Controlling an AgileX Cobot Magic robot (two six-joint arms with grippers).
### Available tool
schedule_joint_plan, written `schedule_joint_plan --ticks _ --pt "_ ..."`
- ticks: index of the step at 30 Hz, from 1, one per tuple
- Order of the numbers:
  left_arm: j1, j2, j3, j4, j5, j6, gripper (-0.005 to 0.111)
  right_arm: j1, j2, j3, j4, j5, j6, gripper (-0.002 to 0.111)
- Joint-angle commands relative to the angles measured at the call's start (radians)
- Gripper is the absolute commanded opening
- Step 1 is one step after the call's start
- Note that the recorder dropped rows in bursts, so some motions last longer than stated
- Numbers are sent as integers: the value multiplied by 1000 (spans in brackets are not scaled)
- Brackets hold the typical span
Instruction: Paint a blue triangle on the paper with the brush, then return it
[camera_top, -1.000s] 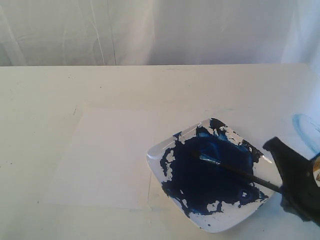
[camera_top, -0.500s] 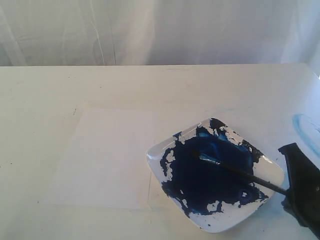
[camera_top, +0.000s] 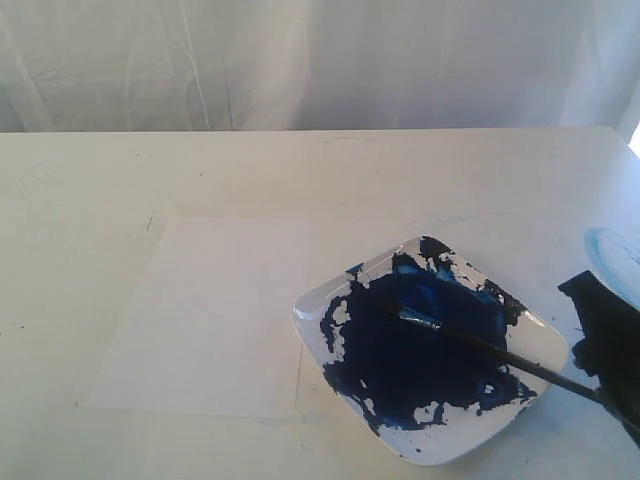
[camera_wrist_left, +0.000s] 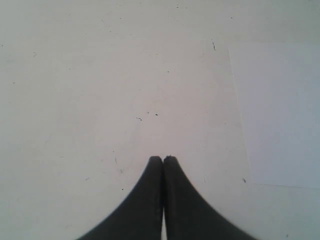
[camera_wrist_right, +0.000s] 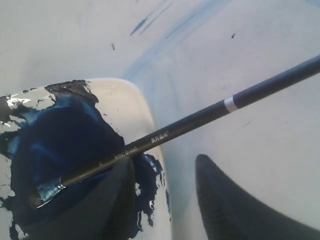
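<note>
Resting with its bristles in the paint plate (camera_top: 545, 345) at 3 o'clock of the blank paper (camera_top: 215, 315), the brush (camera_top: 480, 345) awaits pickup: right gripper (camera_wrist_right: 165, 172) spread, empty; left gripper (camera_wrist_left: 163, 160) closed, empty; next, pinch the handle.

Right gripper (camera_wrist_right: 165, 187) low at the bench's right edge, jaws spread apart, left gripper (camera_wrist_left: 163, 161) above the bench, jaws pressed together

Staged lab: draped white backdrop (camera_top: 300, 60), cream table (camera_top: 100, 170).
</note>
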Motion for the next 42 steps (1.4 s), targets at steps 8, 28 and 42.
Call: schedule_joint_plan --ticks 8,28,42 --pt "-5 -4 5 -2 1 -4 0 -39 42 5 272 40 2 42" --pt "-5 -4 5 -2 1 -4 0 -249 62 5 370 -123 2 36" --pt "-5 -4 5 -2 1 -4 0 -289 62 5 353 -125 2 36"
